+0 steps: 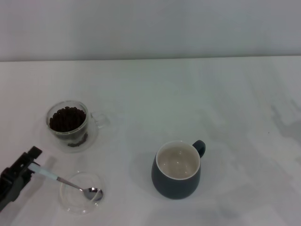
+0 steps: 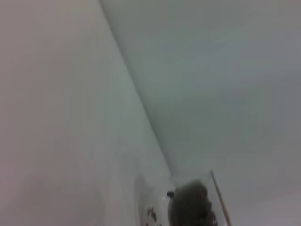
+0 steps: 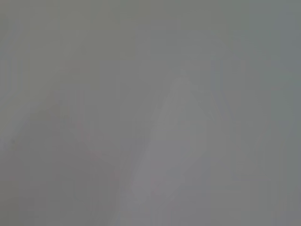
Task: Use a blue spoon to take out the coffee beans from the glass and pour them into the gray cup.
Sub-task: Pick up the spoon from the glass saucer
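At the near-left corner of the white table [image 1: 197, 94], the left gripper [image 1: 29, 165] sits at the pale-blue handle end of the blue spoon [image 1: 66, 181]; it appears closed on that tip, though the fingers themselves are hard to read from the head view. Spoon lies slanted, its silver bowl resting inside a shallow clear dish [image 1: 70, 200], no beans visible in it. The glass [image 1: 68, 123] stands farther back on the left, just beyond the dish, handle pointing toward table centre; the coffee beans [image 1: 67, 118] fill it nearly to the rim. The gray cup [image 1: 177, 170] stands well apart to the right, near mid-table, cream inside bare, nothing poured yet. Right gripper not in view; its wrist camera shows only blank grey. Left wrist view catches a blurred edge of glass with dark beans [image 2: 190, 207], little else. Judgement: the step in hand is the spoon pick-up, first scoop not begun. Next move calls for lifting the spoon clear of the dish, carrying it back over the glass, then tipping the bowl down into the beans without knocking the glass.
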